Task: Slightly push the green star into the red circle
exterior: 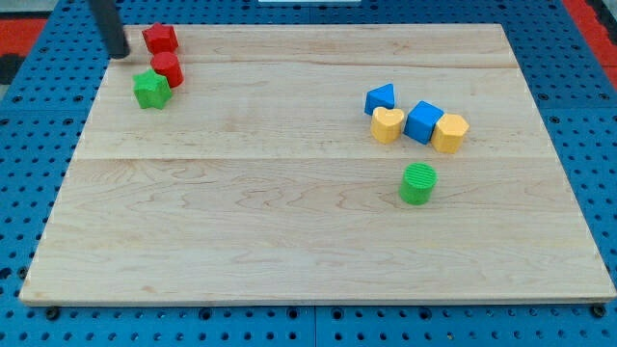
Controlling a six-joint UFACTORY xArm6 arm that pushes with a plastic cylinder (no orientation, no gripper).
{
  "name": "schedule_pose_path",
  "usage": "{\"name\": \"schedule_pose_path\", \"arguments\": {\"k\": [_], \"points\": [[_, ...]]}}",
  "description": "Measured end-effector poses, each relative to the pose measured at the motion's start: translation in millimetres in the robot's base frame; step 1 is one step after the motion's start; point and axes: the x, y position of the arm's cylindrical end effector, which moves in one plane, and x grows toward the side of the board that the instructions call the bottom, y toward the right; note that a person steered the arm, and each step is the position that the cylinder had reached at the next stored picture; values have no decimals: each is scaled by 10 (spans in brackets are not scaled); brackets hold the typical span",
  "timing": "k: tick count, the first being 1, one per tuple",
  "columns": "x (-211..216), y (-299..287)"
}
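The green star (151, 89) lies near the board's top left corner. The red circle (168, 68) sits just above and right of it, touching or nearly touching it. A second red block (160, 39), angular in shape, lies just above the red circle. My tip (120, 54) is at the view's top left, left of the red blocks and above-left of the green star, apart from all of them.
A blue triangle (381, 97), a yellow heart (387, 124), a blue cube (423, 121) and a yellow block (450, 132) cluster at the right. A green cylinder (417, 183) lies below them. The wooden board (289, 231) rests on a blue pegboard.
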Motion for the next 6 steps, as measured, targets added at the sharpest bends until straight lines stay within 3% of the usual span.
{"name": "schedule_pose_path", "arguments": {"k": [2,3,4,5,6], "points": [[182,-147],[904,-100],[1073,459],[1150,938],[873,898]]}}
